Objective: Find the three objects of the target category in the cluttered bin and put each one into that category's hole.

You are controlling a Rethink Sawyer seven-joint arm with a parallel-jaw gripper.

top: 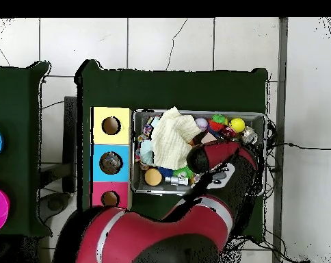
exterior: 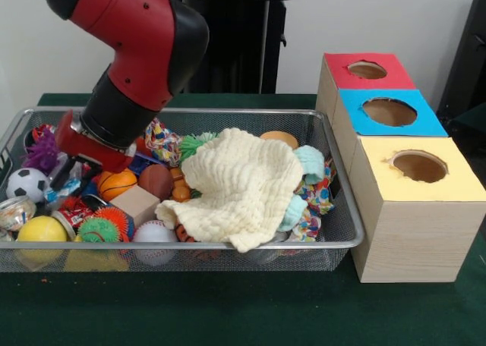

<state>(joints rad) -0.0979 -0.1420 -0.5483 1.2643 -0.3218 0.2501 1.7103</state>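
Observation:
A wire bin (exterior: 334, 180) holds mixed clutter, with a cream knitted cloth (exterior: 239, 183) draped over its middle. At its left lie a soccer ball (exterior: 26, 184), a yellow ball (exterior: 42, 230), a white baseball (exterior: 154, 231), an orange ball (exterior: 116, 184), a brown ball (exterior: 156, 180) and a wooden block (exterior: 137, 203). My gripper (exterior: 67, 171) reaches down into the bin's left end above these, its black fingers in view below the red wrist. Beside the bin stands a box with a red hole (exterior: 367, 70), a blue hole (exterior: 389, 111) and a yellow hole (exterior: 419, 166). From overhead my arm (top: 219, 168) covers half the bin (top: 136, 185).
A spiky green-orange ball (exterior: 103, 226), a purple fuzzy toy (exterior: 42, 150) and patterned fabric pieces (exterior: 319, 198) fill the remaining bin space. In the overhead view the cloth (top: 174, 140), an orange disc (top: 153, 177) and the yellow ball (top: 237, 124) show beside the arm.

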